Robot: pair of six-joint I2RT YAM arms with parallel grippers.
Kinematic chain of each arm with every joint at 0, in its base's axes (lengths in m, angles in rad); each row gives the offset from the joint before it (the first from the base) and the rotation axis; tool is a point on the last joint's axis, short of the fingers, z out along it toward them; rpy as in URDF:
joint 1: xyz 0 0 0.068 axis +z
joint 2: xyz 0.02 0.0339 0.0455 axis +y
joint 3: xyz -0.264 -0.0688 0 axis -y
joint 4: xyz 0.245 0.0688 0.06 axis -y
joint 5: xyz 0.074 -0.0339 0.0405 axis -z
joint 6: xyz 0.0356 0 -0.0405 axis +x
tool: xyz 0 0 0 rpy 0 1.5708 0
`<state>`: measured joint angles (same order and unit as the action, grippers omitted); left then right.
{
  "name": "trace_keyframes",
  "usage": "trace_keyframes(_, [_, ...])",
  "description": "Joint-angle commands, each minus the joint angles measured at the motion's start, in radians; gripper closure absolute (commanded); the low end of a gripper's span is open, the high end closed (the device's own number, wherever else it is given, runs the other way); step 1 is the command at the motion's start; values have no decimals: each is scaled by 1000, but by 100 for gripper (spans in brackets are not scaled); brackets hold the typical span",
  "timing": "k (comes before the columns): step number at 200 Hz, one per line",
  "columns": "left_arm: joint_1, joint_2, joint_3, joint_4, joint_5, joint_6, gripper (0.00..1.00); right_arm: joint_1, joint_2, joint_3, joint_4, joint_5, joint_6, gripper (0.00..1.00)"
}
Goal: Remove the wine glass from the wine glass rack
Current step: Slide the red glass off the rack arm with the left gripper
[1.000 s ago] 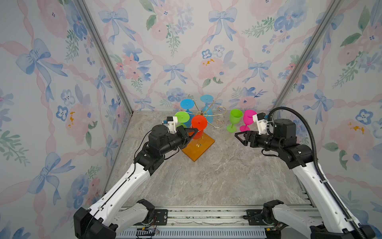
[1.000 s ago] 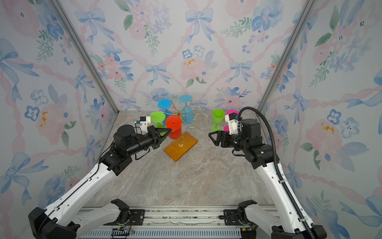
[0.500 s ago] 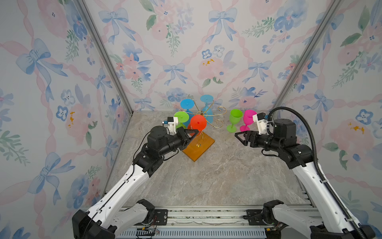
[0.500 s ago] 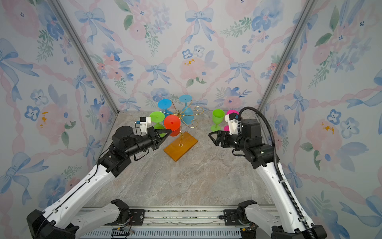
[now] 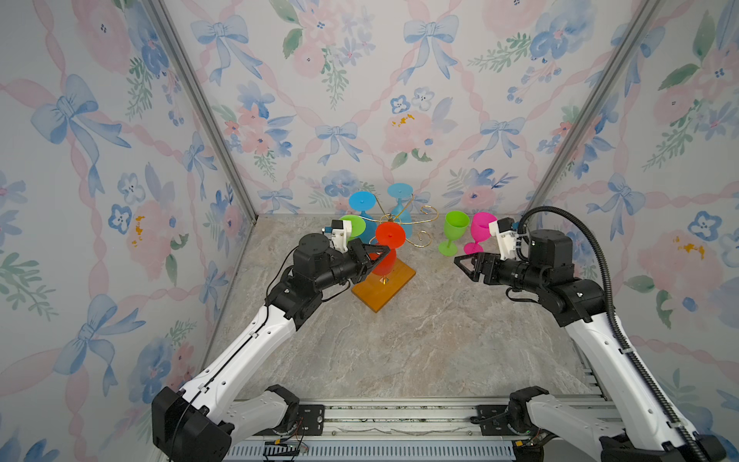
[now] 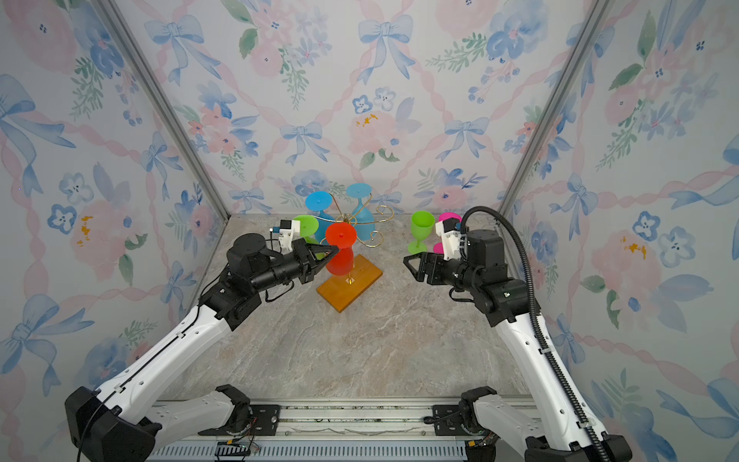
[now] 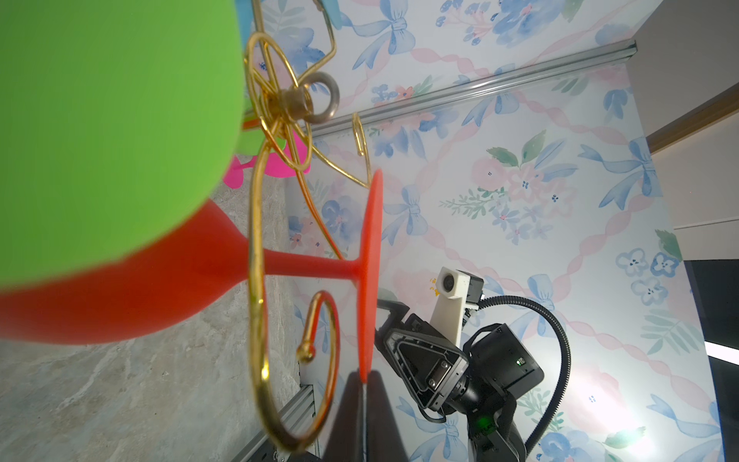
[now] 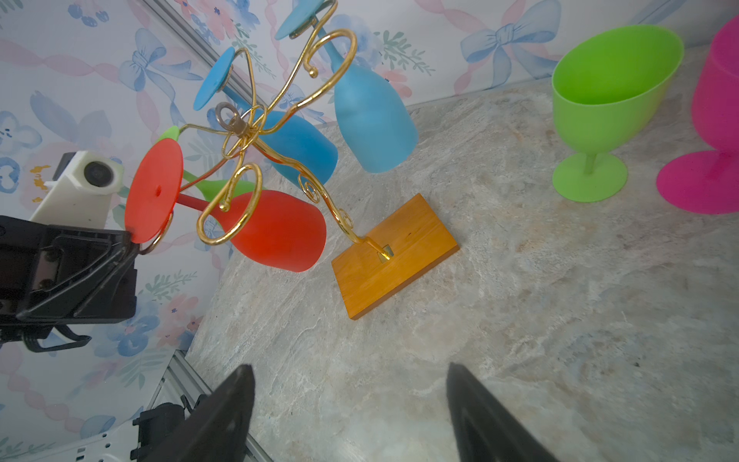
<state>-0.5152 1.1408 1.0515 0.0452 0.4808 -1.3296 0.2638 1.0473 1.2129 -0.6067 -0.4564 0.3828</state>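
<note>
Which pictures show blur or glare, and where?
Left wrist view: the hanging green plastic wine glass close to the lens is a blurred blob, the red plastic wine glass behind it is fairly sharp, and glare washes out part of the floral wallpaper. Right wrist view: the gold wire wine glass rack is sharp. Both top views: even light, no glare on the marble-pattern tabletop.

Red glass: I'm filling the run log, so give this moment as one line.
left end effector: shut on foot of red glass | right end effector: open, empty | red glass: hanging on rack
</note>
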Motion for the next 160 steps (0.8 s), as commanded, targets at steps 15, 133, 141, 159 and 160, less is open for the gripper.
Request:
trace_keyframes(15, [8, 16, 32, 17, 44, 39, 100, 6, 2, -7, 27, 4, 2, 22])
trace_keyframes(133, [-20, -11, 11, 17, 156, 111, 100, 6, 26, 6, 53, -8, 26, 22])
trace_keyframes(141, [-20, -15, 10, 17, 164, 117, 100, 7, 26, 6, 56, -10, 27, 22])
trace_keyframes(159, [-22, -22, -1, 16, 187, 132, 100, 8, 28, 7, 55, -10, 31, 22])
trace_keyframes(160, [-22, -22, -1, 16, 187, 133, 100, 8, 28, 7, 55, -10, 30, 22])
